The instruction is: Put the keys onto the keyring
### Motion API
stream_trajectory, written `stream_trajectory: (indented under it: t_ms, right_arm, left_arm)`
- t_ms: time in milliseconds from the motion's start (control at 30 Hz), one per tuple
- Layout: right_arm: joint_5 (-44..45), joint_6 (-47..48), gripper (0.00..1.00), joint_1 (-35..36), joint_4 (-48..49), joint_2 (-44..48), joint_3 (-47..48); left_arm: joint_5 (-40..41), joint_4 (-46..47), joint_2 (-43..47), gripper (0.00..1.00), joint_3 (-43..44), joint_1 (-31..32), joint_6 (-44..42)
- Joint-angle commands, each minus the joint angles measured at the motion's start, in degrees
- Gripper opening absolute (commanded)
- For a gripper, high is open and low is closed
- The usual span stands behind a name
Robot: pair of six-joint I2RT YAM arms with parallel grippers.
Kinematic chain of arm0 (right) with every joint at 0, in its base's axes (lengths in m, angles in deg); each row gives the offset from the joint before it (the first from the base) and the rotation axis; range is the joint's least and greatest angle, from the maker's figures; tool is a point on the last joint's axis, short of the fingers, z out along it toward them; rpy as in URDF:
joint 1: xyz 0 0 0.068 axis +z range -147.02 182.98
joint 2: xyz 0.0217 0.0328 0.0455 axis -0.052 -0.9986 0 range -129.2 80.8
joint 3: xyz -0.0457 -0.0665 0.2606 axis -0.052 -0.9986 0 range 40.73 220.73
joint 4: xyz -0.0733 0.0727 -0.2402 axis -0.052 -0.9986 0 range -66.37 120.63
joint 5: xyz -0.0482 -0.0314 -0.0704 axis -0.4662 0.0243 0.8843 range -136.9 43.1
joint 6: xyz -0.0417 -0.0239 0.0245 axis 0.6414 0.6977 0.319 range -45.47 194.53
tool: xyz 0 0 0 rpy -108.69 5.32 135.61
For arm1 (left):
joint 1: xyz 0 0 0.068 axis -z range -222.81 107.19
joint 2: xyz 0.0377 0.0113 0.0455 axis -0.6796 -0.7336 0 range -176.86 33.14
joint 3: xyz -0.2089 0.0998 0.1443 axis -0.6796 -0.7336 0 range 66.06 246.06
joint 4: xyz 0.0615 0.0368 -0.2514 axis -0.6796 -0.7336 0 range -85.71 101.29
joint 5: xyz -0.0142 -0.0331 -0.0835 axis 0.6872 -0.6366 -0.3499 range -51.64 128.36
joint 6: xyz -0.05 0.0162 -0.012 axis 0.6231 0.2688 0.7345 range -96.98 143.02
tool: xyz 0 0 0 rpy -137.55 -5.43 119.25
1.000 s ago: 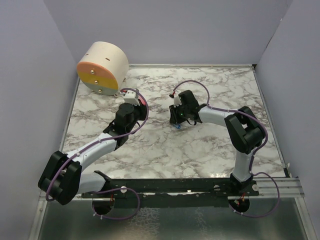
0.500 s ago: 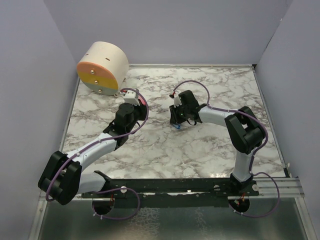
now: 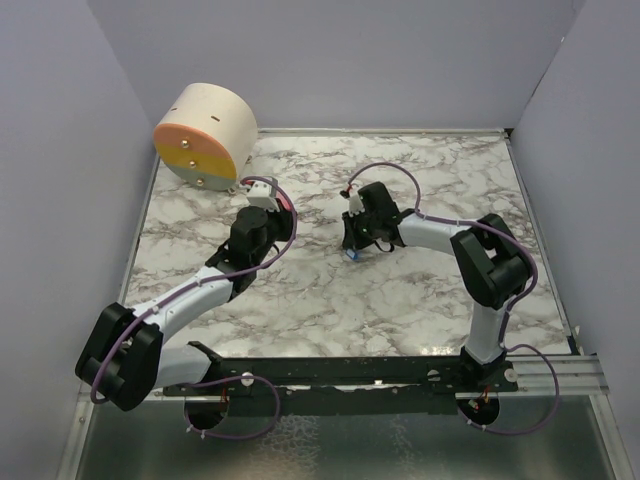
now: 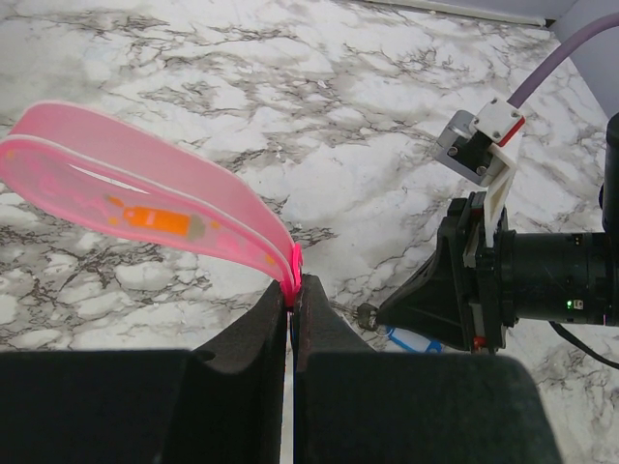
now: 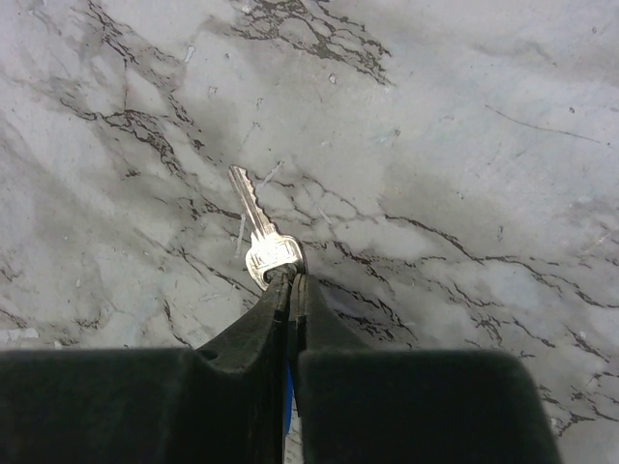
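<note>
My left gripper [image 3: 284,212] [image 4: 294,290] is shut on a soft pink band [image 4: 145,208], which shows as a long flat translucent pink piece with an orange mark, held above the table. My right gripper [image 3: 352,246] [image 5: 292,278] is shut low over the table's middle. The keyring's blue tag [image 4: 416,340] [image 3: 349,256] shows under it, and a blue sliver [image 5: 288,406] sits between its fingers. A silver metal key [image 5: 259,237] lies with its head at the right fingertips; it shows small in the left wrist view [image 4: 366,314]. The thin ring itself is hidden.
A round wooden drum with an orange and yellow face [image 3: 205,135] stands at the back left corner. Grey walls close in the marble table [image 3: 440,300] on the left, back and right. The two grippers are about a hand's width apart.
The right gripper has shifted very slightly and the blue tag under it sits a little further left. The left arm has not moved.
</note>
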Motion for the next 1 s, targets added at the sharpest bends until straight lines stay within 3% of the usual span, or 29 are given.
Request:
stream_trajectory:
  t_ms: [0,367,733,967]
  right_arm:
    - [-1.91,-2.8,0.01,-0.25,2.71,3.83,-2.56]
    - [-9.41,-18.3,0.01,-0.33,23.11,15.89,-13.06]
    - [-2.76,-30.2,0.01,-0.25,34.57,25.18,-21.78]
    - [0.75,-35.55,0.01,-0.25,42.44,29.3,-28.1]
  left_arm:
    - [-1.66,1.27,1.99,0.0,-0.66,-0.33,0.0]
    - [-6.95,3.68,5.12,0.0,-2.07,-0.33,-1.1]
    - [-12.96,8.58,5.77,0.0,-3.04,0.44,-0.77]
    - [-12.1,9.82,4.21,0.0,-1.92,3.75,-1.36]
